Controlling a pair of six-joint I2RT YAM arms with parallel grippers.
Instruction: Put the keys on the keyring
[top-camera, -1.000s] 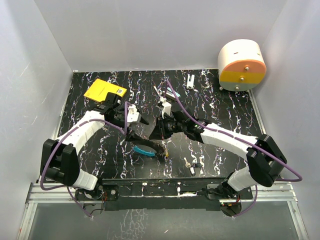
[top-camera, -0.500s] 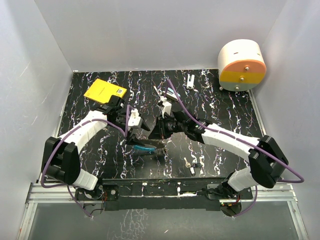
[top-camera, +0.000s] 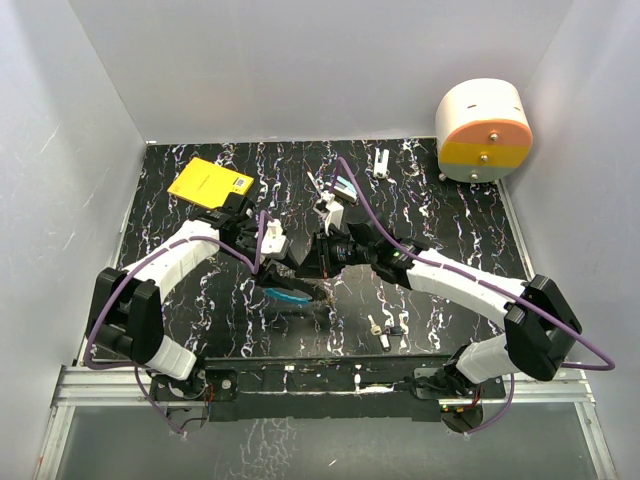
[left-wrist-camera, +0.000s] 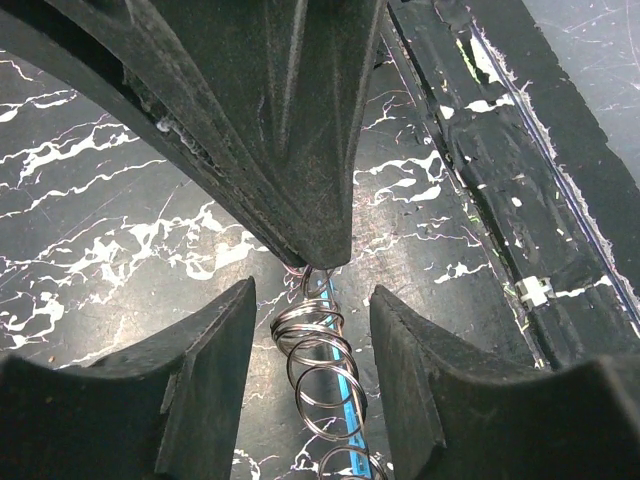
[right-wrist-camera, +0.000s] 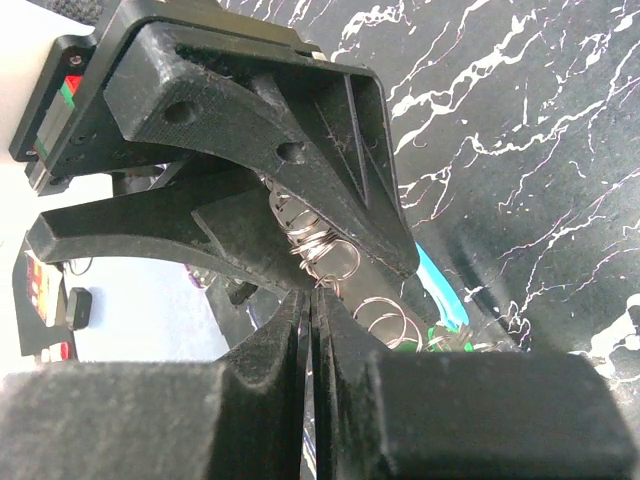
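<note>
The keyring (left-wrist-camera: 318, 360) shows as a string of silver loops with a blue arc (top-camera: 286, 297), hanging just above the table. My right gripper (right-wrist-camera: 313, 292) is shut on the keyring's top loop (right-wrist-camera: 322, 262); from the left wrist its tip (left-wrist-camera: 315, 255) comes down from above. My left gripper (left-wrist-camera: 312, 300) is open, one finger on each side of the loops without touching them. A green key head (right-wrist-camera: 438, 342) shows low on the ring. Three loose keys (top-camera: 388, 328) lie on the table to the right of the ring.
A yellow card (top-camera: 210, 183) lies at the back left. A white and orange round box (top-camera: 483, 130) stands at the back right. A teal-and-white block (top-camera: 343, 187) and a small white piece (top-camera: 382, 162) lie at the back. The table's front edge (left-wrist-camera: 530, 200) runs close by.
My left gripper has shifted a little by the keyring, and its jaws have narrowed around the loops. The right gripper has kept its hold and barely shifted.
</note>
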